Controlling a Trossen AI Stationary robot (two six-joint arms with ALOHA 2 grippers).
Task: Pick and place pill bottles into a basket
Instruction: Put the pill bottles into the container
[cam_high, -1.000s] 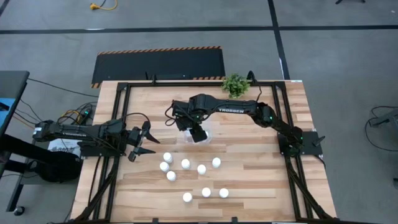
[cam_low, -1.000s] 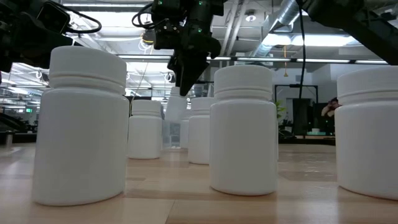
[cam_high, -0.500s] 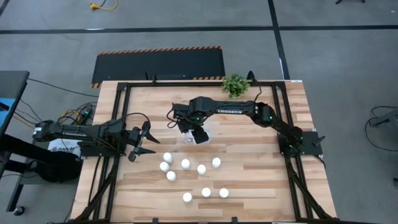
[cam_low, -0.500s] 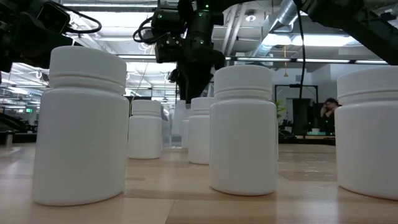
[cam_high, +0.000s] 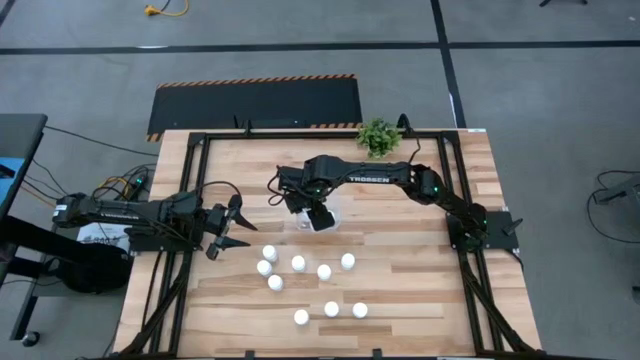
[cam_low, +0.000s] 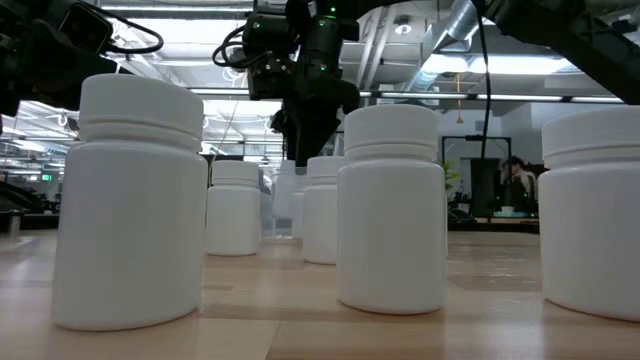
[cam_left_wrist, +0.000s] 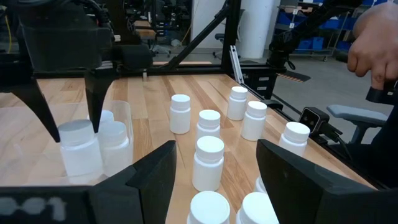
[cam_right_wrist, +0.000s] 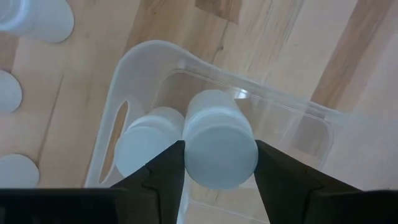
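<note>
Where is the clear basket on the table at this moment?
In the high view the basket sits near the table's middle, under the right end effector, behind the loose pill bottles.

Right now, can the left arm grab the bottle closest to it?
Probably yes. The left gripper waits at the table's left with open jaws, and the nearest pill bottle stands just beyond it with bare wood between.
</note>
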